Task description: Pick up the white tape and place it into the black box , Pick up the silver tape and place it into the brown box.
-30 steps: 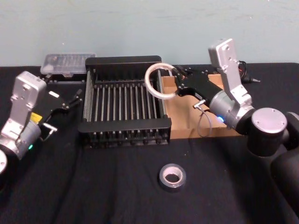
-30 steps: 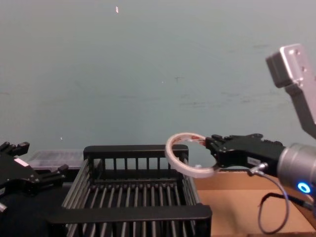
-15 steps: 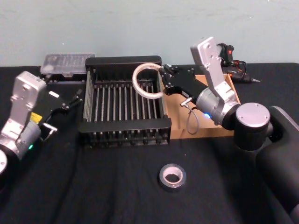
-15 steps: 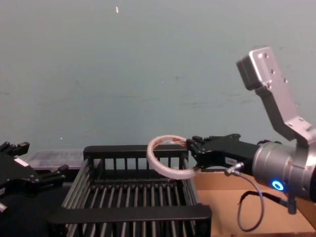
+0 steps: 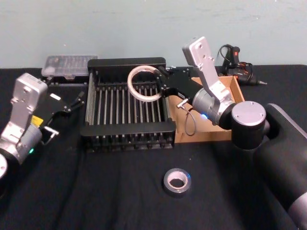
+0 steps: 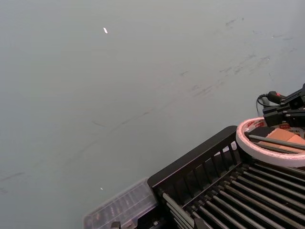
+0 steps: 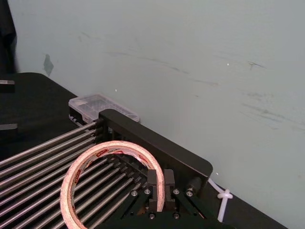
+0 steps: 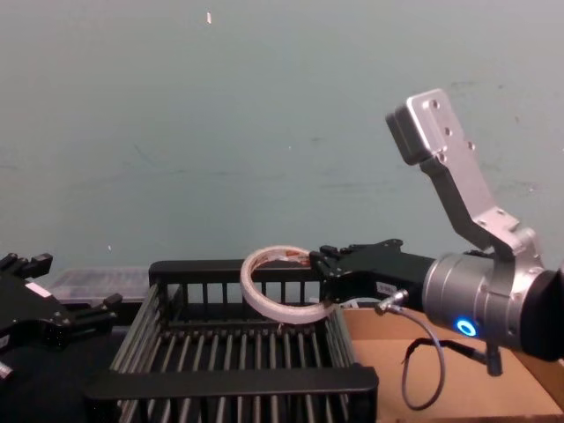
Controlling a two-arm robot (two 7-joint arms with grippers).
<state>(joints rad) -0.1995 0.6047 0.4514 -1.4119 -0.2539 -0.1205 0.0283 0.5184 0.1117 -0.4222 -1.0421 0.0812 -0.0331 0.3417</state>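
My right gripper (image 5: 161, 86) was clamped on the white tape (image 5: 143, 84), pinching one side of the ring between its 2 fingers (image 7: 158, 183). I held the ring in the air over the back right part of the black box (image 5: 127, 128), above the bars and not touching them. The ring was thin, round and solid white, with red marks on the inside. From my chest I could see it tilted, just higher than the back rim of the box.

The black box was hard plastic with thick flat rims, slatted sides and long bars on the bottom. There was lots of open room inside it, to the left and front of the tape. The brown box (image 5: 204, 136) sat right beside it on the right, touching or almost touching; I cannot tell which. It was low, flat cardboard, and my right arm reached across it.

The silver tape (image 5: 176, 181) lay flat on the black cloth table (image 5: 96, 191), near the front and well apart from both boxes. It was a fat dark grey roll with a pale hole in the middle.

My left gripper (image 5: 72, 102) rested to the left of the black box, its fingers spread apart and holding nothing. A clear plastic case (image 5: 67, 64) sat behind it, beside the box's back left corner.
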